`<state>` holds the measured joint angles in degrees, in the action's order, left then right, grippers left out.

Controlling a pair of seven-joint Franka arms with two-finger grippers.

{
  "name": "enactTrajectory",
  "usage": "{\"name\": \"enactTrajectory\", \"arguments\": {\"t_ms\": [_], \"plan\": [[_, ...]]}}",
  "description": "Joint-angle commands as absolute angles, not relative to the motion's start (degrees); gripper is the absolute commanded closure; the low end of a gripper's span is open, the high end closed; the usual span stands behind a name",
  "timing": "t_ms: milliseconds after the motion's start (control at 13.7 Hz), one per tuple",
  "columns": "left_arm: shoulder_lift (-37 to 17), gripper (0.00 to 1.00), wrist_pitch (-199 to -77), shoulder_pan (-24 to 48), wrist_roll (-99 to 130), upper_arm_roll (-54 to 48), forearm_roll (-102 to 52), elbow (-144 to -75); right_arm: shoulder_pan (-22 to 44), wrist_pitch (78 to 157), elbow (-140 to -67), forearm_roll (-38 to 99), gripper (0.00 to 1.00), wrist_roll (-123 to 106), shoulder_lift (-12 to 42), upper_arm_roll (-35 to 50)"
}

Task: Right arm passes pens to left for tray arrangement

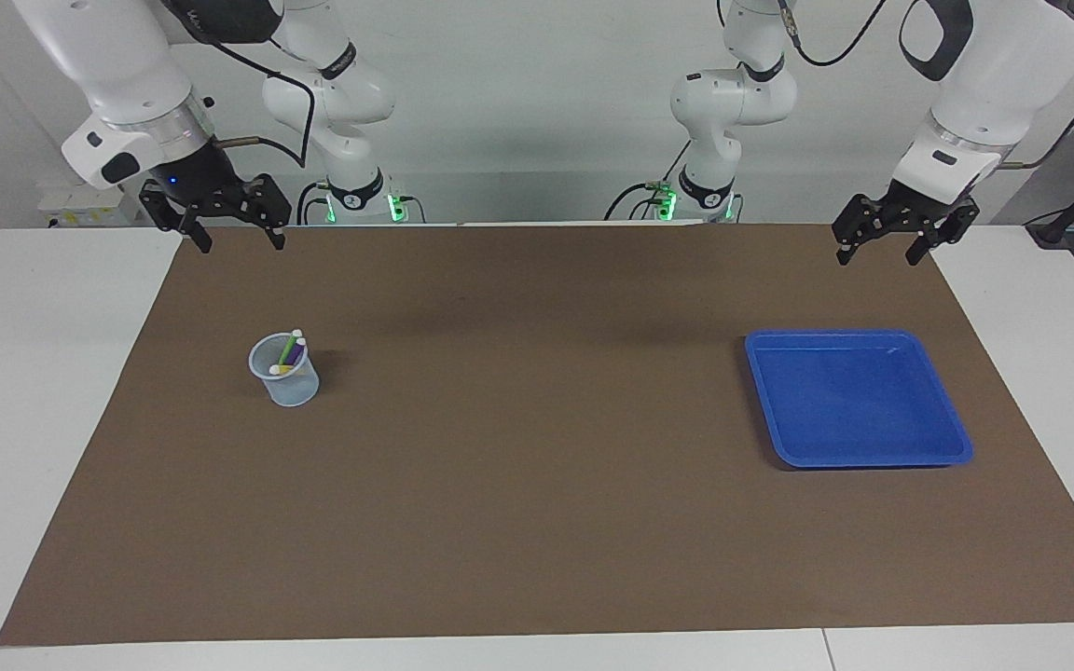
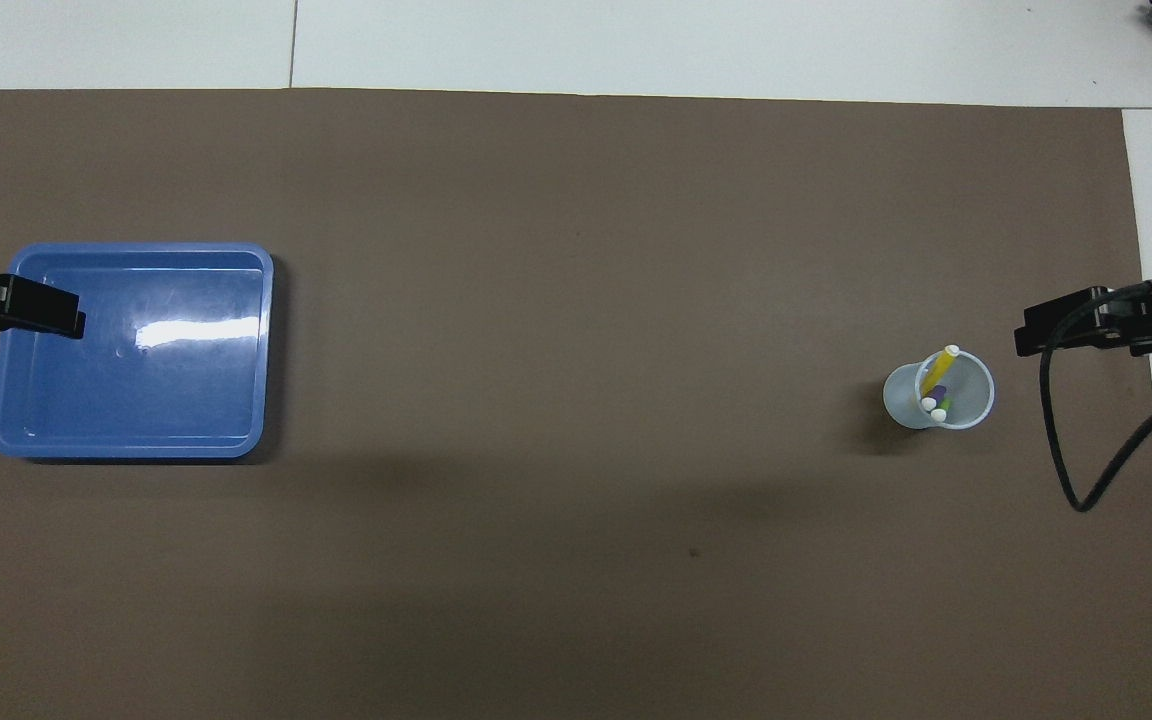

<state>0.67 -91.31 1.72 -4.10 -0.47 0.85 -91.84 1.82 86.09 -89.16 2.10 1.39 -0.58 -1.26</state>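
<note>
White walls back a white counter (image 1: 52, 419) covered across its middle by a brown mat (image 1: 537, 522). From the facing camera, the right pincer (image 1: 237, 238) hangs open and empty over the mat's edge nearest the robots, at the right arm's end. The pens (image 1: 290, 352), yellow, purple and bright green, stand together in a small pale-blue translucent cup (image 1: 285, 373) on the mat, farther from the robots than that pincer and a little toward the middle of the counter. They lean in the cup with their whitish ends up, so their long axes run steeply upward, which suggests a grasp from above. The left pincer (image 1: 882, 244) waits open over the same edge at the left arm's end, with the empty bright-blue tray (image 1: 952, 424) on the mat farther out from it.

From overhead, the cup (image 2: 906, 400) with the pens (image 2: 939, 385) sits just beside the right pincer (image 2: 1056, 335), toward the counter's middle, well apart from the tray (image 2: 266, 350). The left pincer (image 2: 36, 308) overlaps the tray's edge here, though the facing camera shows it raised. The right arm is by far the nearer to the pens, fitting its role as picker; no pen has yet left the cup.
</note>
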Motion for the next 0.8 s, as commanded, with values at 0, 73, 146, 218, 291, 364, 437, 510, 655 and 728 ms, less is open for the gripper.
{"name": "enactTrajectory", "arguments": {"t_ms": [0,73,146,218,291,364,437,510,655,728], "plan": [[0.2,0.0,-91.2,1.1,-3.5,-1.0,0.5,-90.8,1.1,84.6,-88.1,3.0,0.0,2.3,-0.1,-1.0],[0.2,0.0,-91.2,1.1,-3.6,-1.0,0.5,-90.8,1.1,84.6,-88.1,3.0,0.0,2.3,-0.1,-1.0],[0.2,0.0,-91.2,1.1,-3.6,-1.0,0.5,-90.8,1.1,84.6,-88.2,3.0,0.0,2.3,-0.2,-1.0],[0.2,0.0,-91.2,1.1,-3.6,-1.0,0.5,-90.8,1.1,84.6,-88.2,2.9,0.0,2.3,-0.2,-0.9],[0.2,0.0,-91.2,1.1,-3.6,-0.8,0.5,-90.8,1.1,84.6,-88.2,2.9,0.0,2.3,-0.2,-0.9],[0.2,0.0,-91.3,1.1,-3.6,-0.7,0.5,-90.8,1.1,84.6,-88.2,3.0,0.0,2.2,-0.3,-0.9],[0.2,0.0,-91.3,1.1,-3.7,-0.6,0.5,-90.8,1.1,84.6,-88.2,3.0,0.0,2.2,-0.3,-0.9],[0.2,0.0,-91.5,1.1,-3.7,-0.6,0.5,-90.8,1.1,84.7,-88.2,3.2,0.0,2.1,-0.3,-0.9],[0.2,0.0,-91.4,1.1,-3.7,-0.6,0.4,-90.8,1.0,84.8,-88.2,3.3,0.0,2.2,-0.3,-1.1],[0.2,0.0,-91.3,1.1,-3.7,-0.6,0.4,-90.9,1.0,84.6,-88.2,3.3,0.0,2.1,-0.4,-1.4]]}}
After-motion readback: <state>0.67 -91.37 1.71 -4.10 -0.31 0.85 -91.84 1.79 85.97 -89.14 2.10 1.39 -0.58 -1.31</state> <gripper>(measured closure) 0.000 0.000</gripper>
